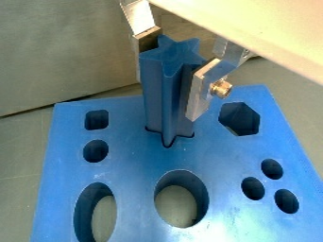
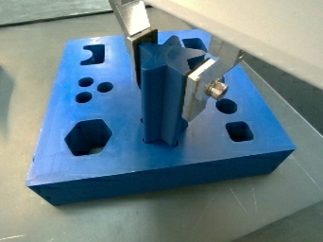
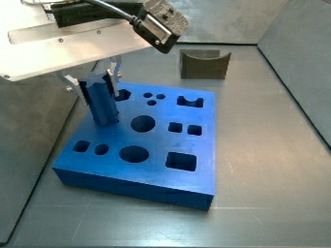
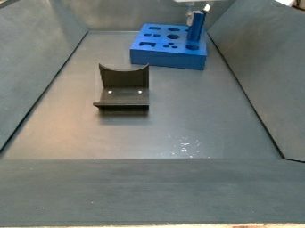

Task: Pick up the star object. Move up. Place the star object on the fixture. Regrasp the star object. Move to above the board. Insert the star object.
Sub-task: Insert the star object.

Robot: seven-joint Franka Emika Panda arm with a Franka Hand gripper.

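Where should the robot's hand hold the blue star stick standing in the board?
Probably up high, from above. The star object stands upright with its foot in the board, so only its upper part is free. The hand is there now, one finger on each ridged side.

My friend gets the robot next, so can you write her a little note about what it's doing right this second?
Gripper: over the board, its silver fingers on either side of the star object's upper part; they look shut on it.
Star object: standing upright, with its bottom end in a hole of the board. How deep it sits cannot be told.
Fixture: on the floor, apart from the board, nothing on it.
Done: pick-up, fixture stop, regrasp and move to the board all seem finished.
Left: probably push the star object fully in, then open and lift away.
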